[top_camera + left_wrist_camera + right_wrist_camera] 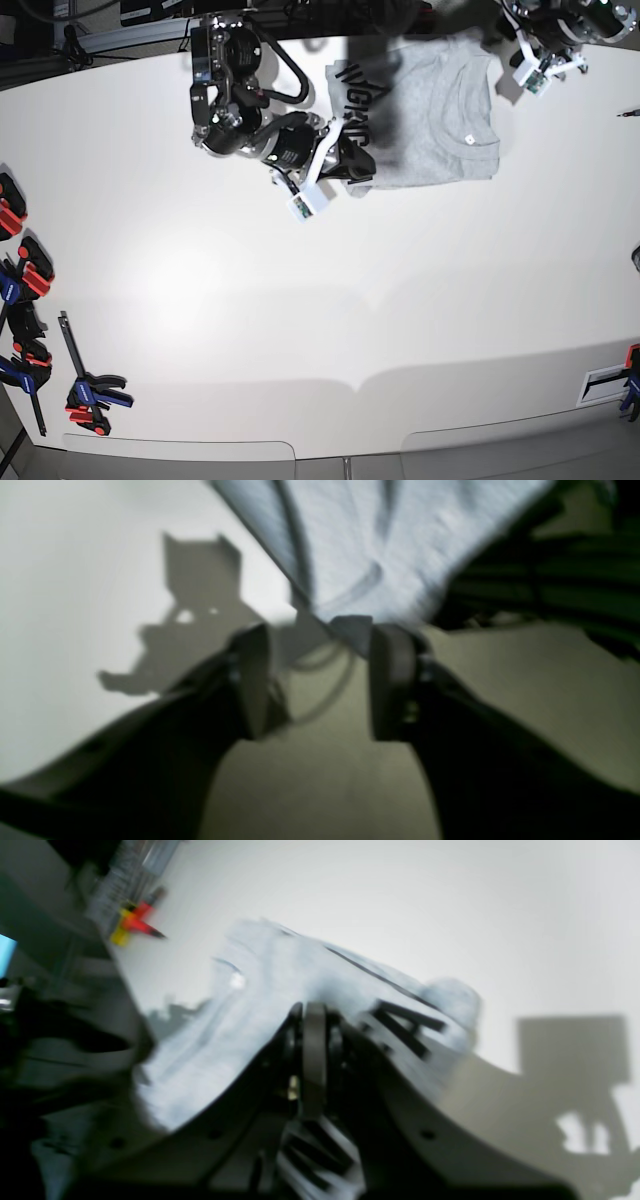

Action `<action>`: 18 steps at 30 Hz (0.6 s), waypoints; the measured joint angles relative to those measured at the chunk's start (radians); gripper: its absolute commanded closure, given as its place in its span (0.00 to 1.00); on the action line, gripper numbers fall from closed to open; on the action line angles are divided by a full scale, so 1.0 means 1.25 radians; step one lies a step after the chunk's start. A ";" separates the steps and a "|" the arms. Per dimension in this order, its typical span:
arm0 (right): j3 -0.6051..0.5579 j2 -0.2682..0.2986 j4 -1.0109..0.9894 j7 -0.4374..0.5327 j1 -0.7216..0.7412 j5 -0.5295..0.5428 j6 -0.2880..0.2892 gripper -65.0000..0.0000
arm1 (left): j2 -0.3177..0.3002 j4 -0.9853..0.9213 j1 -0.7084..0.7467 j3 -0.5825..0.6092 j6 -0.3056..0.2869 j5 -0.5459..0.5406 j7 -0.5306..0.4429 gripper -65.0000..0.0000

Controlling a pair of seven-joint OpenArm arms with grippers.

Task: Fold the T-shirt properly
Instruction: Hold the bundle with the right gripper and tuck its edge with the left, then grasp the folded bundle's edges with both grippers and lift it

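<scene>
White table [300, 330], tee at far edge. Mid-fold: right gripper [312, 1027] shut, empty, above T-shirt [440, 120] lettered edge; left gripper [317, 680] jaws apart, empty. Next imo: carry edge across, flatten.

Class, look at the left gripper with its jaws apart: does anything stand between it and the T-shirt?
Nothing visible does. The left gripper hangs open just off the edge of the T-shirt, with only bare table and shadow between its jaws.
</scene>
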 measured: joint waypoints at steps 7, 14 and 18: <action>-0.038 0.000 0.099 -0.188 -0.005 0.189 0.013 1.00 | 0.005 0.000 -0.098 -0.005 0.009 0.010 -0.168 1.00; -0.069 0.002 0.180 -0.166 -0.143 0.090 0.013 1.00 | 0.008 -0.098 -0.229 -0.003 0.021 -0.046 -0.178 1.00; -0.081 0.001 0.192 -0.081 -0.217 -0.037 0.013 1.00 | 0.009 -0.244 -0.306 0.027 0.027 -0.095 -0.155 1.00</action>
